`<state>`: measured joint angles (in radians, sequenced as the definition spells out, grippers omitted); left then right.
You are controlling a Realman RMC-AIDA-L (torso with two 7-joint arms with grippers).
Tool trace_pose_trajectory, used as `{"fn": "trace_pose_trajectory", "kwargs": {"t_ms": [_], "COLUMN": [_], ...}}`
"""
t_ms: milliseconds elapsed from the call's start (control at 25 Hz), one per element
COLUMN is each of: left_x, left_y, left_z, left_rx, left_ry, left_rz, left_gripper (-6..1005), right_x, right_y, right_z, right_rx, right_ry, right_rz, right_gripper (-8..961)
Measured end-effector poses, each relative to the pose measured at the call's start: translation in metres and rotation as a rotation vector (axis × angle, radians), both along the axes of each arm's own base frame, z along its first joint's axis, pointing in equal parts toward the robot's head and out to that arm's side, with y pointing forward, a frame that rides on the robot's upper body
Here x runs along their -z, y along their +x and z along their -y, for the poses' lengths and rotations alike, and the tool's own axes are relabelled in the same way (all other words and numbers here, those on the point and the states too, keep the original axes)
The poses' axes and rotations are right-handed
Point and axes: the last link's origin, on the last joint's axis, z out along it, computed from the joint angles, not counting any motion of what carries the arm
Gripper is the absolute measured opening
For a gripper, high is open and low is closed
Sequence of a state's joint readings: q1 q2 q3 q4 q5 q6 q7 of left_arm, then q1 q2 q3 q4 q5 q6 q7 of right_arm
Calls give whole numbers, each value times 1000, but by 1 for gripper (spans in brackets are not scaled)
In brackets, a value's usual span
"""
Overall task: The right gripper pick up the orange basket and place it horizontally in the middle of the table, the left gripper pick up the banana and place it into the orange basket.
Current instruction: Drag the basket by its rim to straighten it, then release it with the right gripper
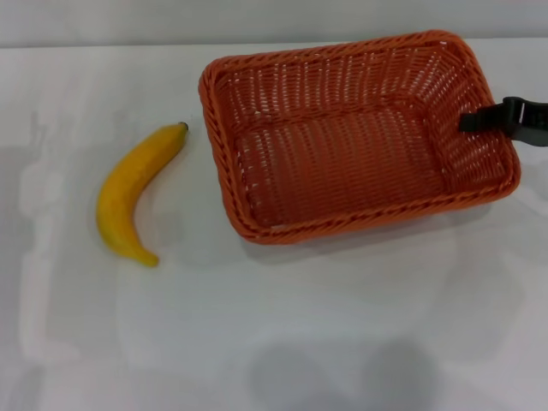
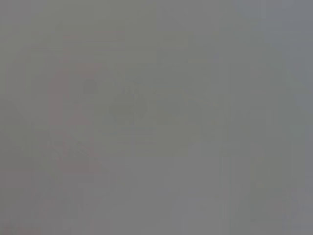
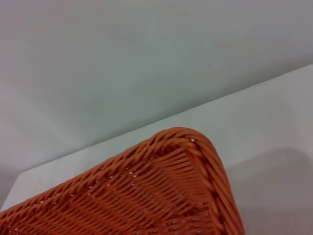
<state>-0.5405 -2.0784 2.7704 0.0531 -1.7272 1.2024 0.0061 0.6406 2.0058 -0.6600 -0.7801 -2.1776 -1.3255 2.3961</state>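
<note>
Lying on the table at the left, the banana curves with its dark stem tip pointing toward the basket, just beside it but apart. The basket sits right of centre, empty, its long side running across. At its right rim the right gripper reaches in; whether it clasps the wicker, I cannot tell. The left gripper is out of sight.

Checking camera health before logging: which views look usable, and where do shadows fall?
Head view: clear; soft shadow under the orange basket near edge and beside the banana. Left wrist view: featureless grey, nothing discernible. Right wrist view: basket corner sharp, faint shadow on the table.
</note>
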Motion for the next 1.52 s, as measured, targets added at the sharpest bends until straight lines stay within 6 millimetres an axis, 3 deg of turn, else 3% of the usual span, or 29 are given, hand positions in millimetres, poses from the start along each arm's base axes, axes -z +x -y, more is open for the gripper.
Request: {"fn": "trace_pose_trajectory", "kwargs": {"t_ms": [440, 1520], "left_x": [0, 0], "left_y": [1, 2], "left_z": [-1, -5], "left_rx": [3, -1], "left_ry": [0, -9], "left_rz": [-2, -2], "left_gripper": [875, 876], "right_x": [0, 4], "right_y": [15, 8], "right_z": [5, 4], "right_rx": [50, 37], "right_ry": [34, 46], "right_rz": [-3, -67], "right_gripper": [133, 133]}}
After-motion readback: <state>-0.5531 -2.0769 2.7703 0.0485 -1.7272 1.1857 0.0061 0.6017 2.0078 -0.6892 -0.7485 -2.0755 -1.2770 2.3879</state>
